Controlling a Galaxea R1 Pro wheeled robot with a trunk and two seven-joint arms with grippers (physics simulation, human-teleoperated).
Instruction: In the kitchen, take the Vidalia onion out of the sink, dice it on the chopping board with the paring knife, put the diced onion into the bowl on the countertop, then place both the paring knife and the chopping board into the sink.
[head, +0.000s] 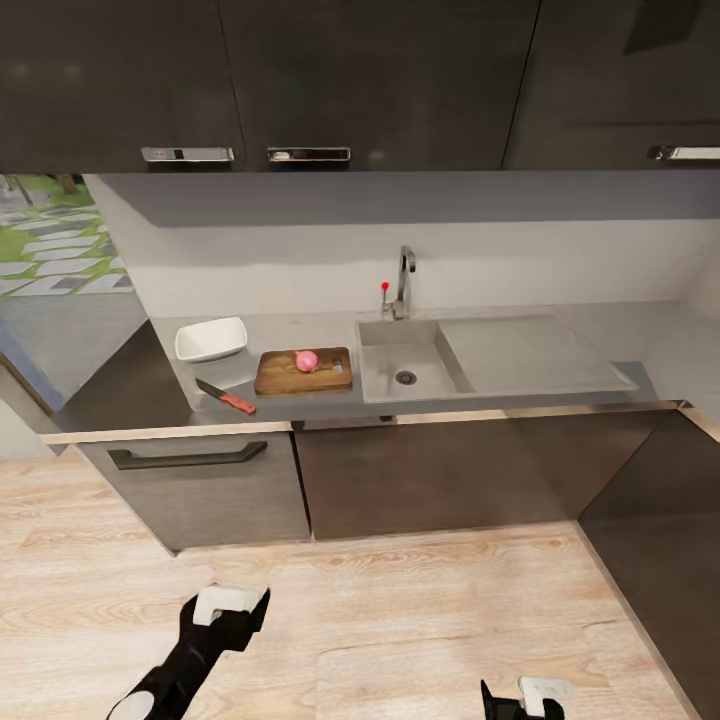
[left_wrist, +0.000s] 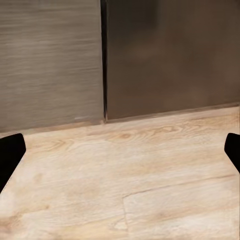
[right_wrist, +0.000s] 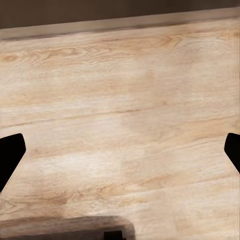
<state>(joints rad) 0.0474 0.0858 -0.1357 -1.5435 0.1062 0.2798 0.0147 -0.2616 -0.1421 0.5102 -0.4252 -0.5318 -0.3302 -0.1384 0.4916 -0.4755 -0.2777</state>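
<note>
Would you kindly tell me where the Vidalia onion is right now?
In the head view, the Vidalia onion sits on the chopping board, left of the sink.

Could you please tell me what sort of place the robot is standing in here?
A home kitchen, most likely: a rectangular grey sink with a chrome tap is set into a smooth grey countertop over dark grey cabinets, and a brown wooden chopping board lies beside it.

Pale wood plank floor (right_wrist: 125, 115), dark cabinet base (right_wrist: 100, 12) along far edge, 2 black fingers (right_wrist: 10, 155) spread wide
</note>
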